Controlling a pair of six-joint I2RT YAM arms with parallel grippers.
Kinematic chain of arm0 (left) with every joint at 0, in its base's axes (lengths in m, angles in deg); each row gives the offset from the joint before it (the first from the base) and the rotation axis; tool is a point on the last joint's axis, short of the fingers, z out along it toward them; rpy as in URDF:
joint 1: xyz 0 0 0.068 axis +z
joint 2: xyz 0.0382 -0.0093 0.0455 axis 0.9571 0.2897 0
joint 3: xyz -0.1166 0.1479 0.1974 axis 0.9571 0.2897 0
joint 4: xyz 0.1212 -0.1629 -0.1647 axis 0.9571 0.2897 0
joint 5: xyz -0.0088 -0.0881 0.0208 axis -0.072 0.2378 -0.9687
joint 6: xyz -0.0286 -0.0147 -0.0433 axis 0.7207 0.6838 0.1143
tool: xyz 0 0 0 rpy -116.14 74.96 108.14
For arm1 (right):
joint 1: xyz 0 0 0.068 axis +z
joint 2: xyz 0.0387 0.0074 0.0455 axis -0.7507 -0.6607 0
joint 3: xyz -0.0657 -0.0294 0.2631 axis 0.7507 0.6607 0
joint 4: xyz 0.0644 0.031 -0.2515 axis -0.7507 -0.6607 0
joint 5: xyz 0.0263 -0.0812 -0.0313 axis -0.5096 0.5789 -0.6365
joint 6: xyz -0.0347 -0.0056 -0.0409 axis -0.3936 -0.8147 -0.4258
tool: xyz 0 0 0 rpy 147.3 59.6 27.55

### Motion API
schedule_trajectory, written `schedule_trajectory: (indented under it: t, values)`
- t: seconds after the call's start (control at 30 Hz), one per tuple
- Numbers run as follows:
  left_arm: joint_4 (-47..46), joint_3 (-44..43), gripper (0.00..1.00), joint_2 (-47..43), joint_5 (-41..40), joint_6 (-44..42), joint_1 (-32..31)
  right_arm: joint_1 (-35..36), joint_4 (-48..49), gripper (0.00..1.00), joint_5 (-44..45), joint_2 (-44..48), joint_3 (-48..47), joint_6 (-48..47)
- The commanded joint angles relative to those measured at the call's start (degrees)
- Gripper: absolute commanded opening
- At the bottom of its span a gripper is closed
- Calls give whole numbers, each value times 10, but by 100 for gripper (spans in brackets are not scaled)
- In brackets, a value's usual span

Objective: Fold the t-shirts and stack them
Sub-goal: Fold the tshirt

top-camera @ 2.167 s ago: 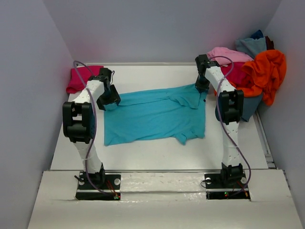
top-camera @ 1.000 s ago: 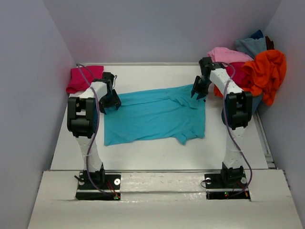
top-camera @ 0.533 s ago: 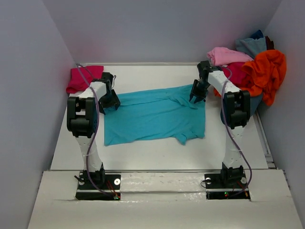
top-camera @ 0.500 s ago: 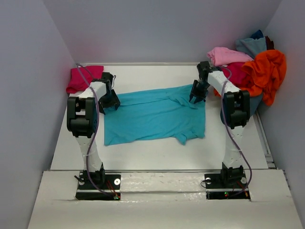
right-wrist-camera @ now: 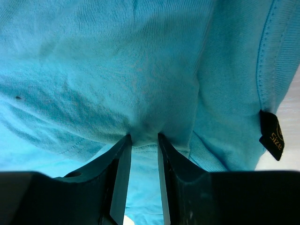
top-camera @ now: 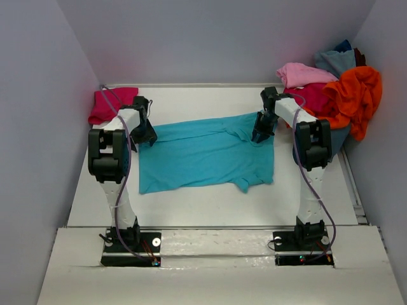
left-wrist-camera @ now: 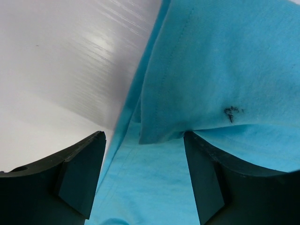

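A bright turquoise t-shirt (top-camera: pixel 210 155) lies spread flat in the middle of the table. My left gripper (top-camera: pixel 145 135) is down at its far left corner. In the left wrist view the gripper (left-wrist-camera: pixel 143 140) is open wide, with a folded edge of the turquoise cloth (left-wrist-camera: pixel 211 70) between the fingers. My right gripper (top-camera: pixel 261 132) is at the far right corner, by the sleeve. In the right wrist view the gripper (right-wrist-camera: pixel 144 138) is shut on a pinched bunch of turquoise cloth (right-wrist-camera: pixel 140 70). A magenta-pink t-shirt (top-camera: pixel 111 103) lies folded at the back left.
A pile of loose shirts sits at the back right: light pink (top-camera: pixel 304 73), orange (top-camera: pixel 357 94), crimson (top-camera: pixel 316 98) and dusty blue (top-camera: pixel 335 61). Walls close in the table (top-camera: pixel 210 203) at the left, the back and the right.
Both grippers have come down onto the far corners of the turquoise shirt. The right one now pinches cloth. The shirt has hardly moved.
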Motion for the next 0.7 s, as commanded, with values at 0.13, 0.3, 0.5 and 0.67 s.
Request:
schedule_trajectory:
  t: [0.13, 0.3, 0.5, 0.67]
  values:
    - [9, 4, 78, -33, -41, 7, 22, 6, 11, 35, 9, -29, 2, -9]
    - [12, 7, 78, -47, -49, 7, 32, 6, 9, 35, 15, -35, 6, -8]
    - [16, 16, 78, -54, -59, 10, 43, 6, 8, 35, 20, -41, 6, -9]
    - [17, 26, 78, -55, -58, 8, 54, 6, 6, 35, 25, -45, 3, -8]
